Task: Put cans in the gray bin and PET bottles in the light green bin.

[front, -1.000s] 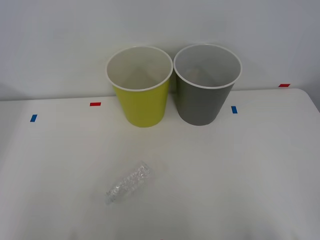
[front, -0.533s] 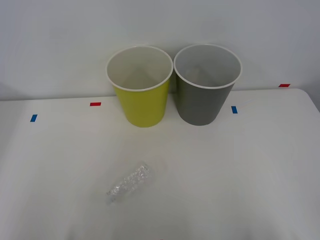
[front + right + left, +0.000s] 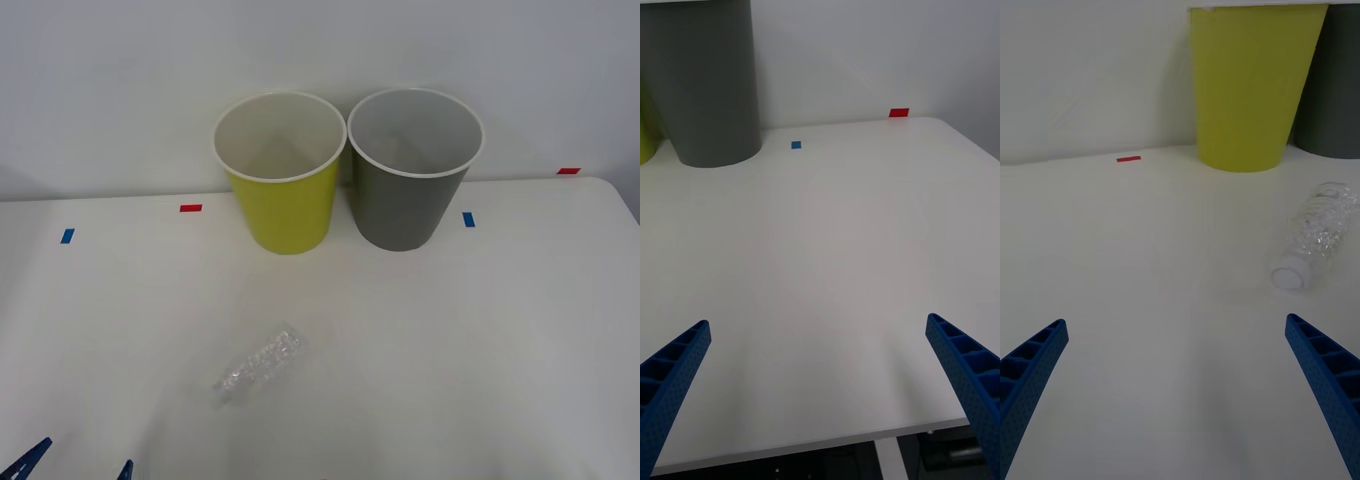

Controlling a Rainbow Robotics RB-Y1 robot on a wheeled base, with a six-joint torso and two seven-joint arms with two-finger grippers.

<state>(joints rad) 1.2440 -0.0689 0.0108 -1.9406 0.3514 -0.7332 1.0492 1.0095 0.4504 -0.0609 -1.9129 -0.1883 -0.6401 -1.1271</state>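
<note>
Table: flat white top, matte, rounded corner at the robot's right; small red and blue tape marks along the far edge.
Light green bin: round, tapered, smooth lime wall, white rim, whitish inside; upright at the far side of the table against the pale wall.
Gray bin: same tapered bucket shape, dark gray wall, white rim, pale inside; upright just to the right of the light green bin, rims nearly touching.
PET bottle: clear, colourless, crinkly plastic, lying on its side on the table, well in front of the light green bin and left of centre (its round capped end faces the left wrist camera).
Left gripper: two blue ribbed fingertips at the lower left edge of the front view, near the table's front; fingers spread wide, nothing between them, the bottle ahead and to the right.
Right gripper: blue ribbed fingers spread wide over bare table near its front edge, holding nothing; gray bin far ahead.
</note>
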